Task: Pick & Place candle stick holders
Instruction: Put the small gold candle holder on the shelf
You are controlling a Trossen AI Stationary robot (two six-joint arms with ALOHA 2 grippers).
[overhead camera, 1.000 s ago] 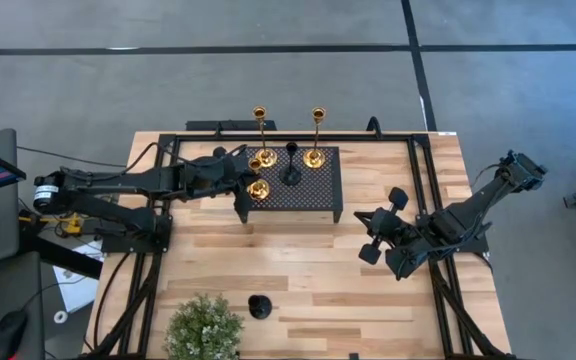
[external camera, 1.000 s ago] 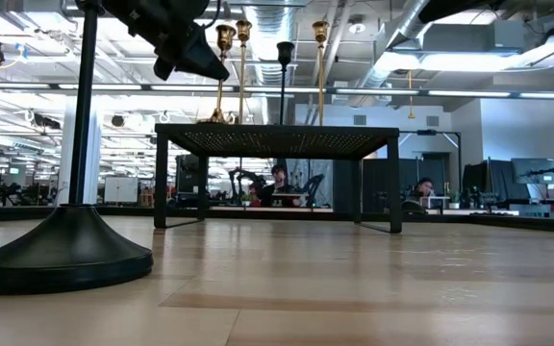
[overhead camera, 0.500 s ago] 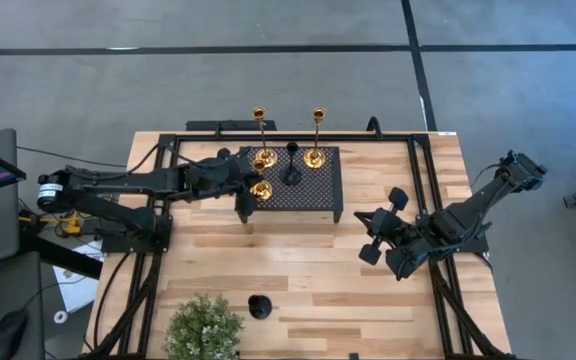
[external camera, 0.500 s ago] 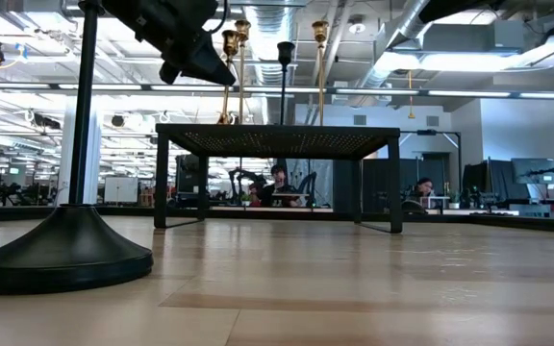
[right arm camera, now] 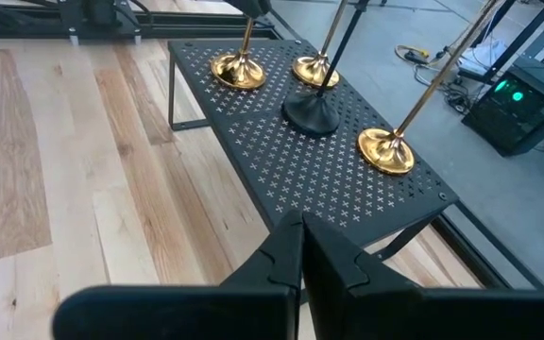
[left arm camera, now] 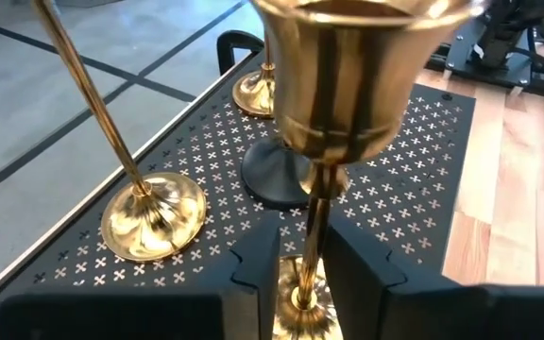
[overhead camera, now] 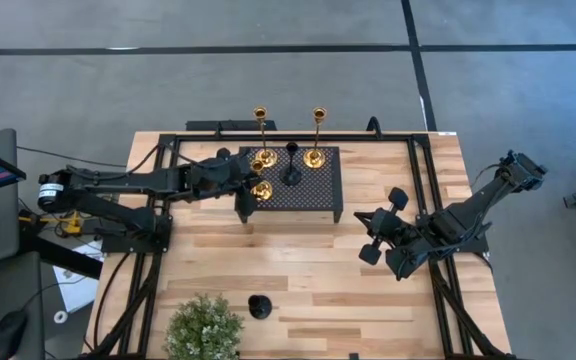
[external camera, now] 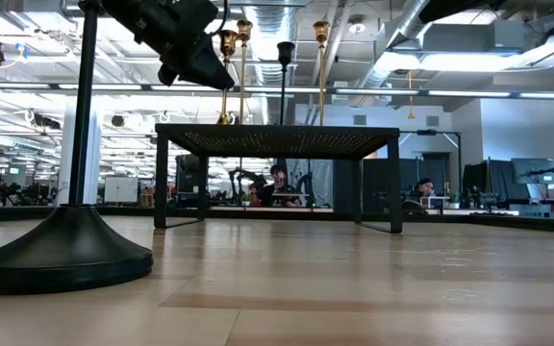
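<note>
A short gold holder (overhead camera: pixel 259 186) stands by its base (left arm camera: pixel 296 298) on the black perforated stand (overhead camera: pixel 318 190), near the stand's left end. My left gripper (left arm camera: pixel 300 269) reaches in from the left, slightly open, one finger on each side of the holder's stem (left arm camera: pixel 314 222). It also shows in the low view (external camera: pixel 195 60). Two tall gold holders (overhead camera: pixel 261 157) (overhead camera: pixel 314 157) and a black holder (overhead camera: pixel 291 175) also stand on the stand. Another black holder (overhead camera: pixel 258 305) stands on the table near its front edge. My right gripper (right arm camera: pixel 300 236) is shut and empty right of the stand. My left gripper's fingers stand level on either side of the lower stem (left arm camera: pixel 310 247) of the short gold holder, coming from the table's left. The gap is wider than the stem. The stem runs close to one finger (left arm camera: pixel 352 274); I cannot tell whether they touch.
A green potted plant (overhead camera: pixel 203 330) stands at the near left corner. The black holder on the table fills the left of the low view (external camera: pixel 61 252). Bare wood lies between the stand and the front edge. People sit in the room behind.
My left gripper has shifted a little toward the table's right, over the stand's left end. The short gold holder's cup has shifted slightly with it, and its stem has changed its lean a little.
</note>
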